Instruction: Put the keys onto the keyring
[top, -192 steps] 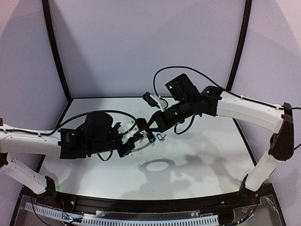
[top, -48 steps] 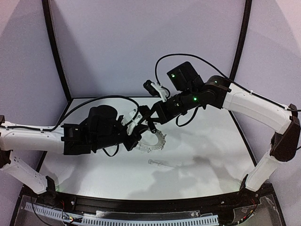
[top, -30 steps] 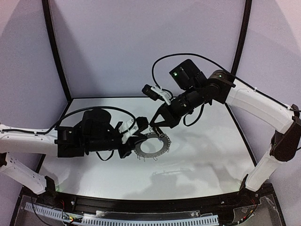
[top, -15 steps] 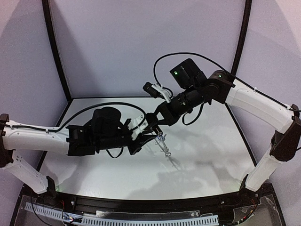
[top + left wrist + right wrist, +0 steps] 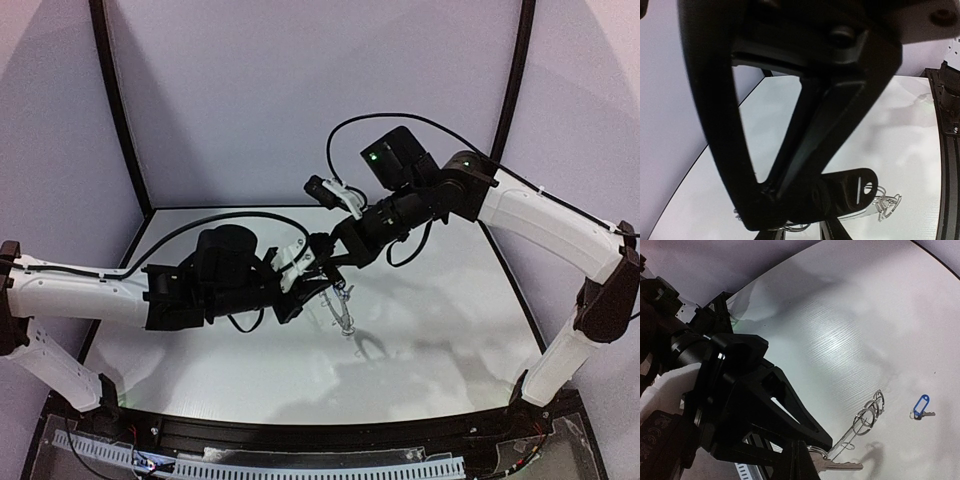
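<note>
My right gripper (image 5: 336, 262) (image 5: 801, 460) is shut on a key. Its silver blade (image 5: 842, 466) sticks out past the fingertips, and its head is hidden between them. The keyring (image 5: 343, 315) hangs edge-on under both grippers, its wire loops (image 5: 869, 412) (image 5: 887, 205) pointing down. My left gripper (image 5: 316, 276) (image 5: 799, 234) sits tight against the right one, fingertips apart at the ring's upper rim; I cannot tell whether they touch it. The blue-tagged key (image 5: 921, 404) lies alone on the table.
The white table (image 5: 450, 330) has a wall behind it and black posts (image 5: 120, 130) at the sides. A black cable (image 5: 340, 150) loops above the right wrist. The right gripper's finger (image 5: 805, 115) fills most of the left wrist view.
A second ago the left gripper held the ring flat, low over the table. It has since risen to the right gripper and parted its jaws, and the ring now hangs edge-on.
</note>
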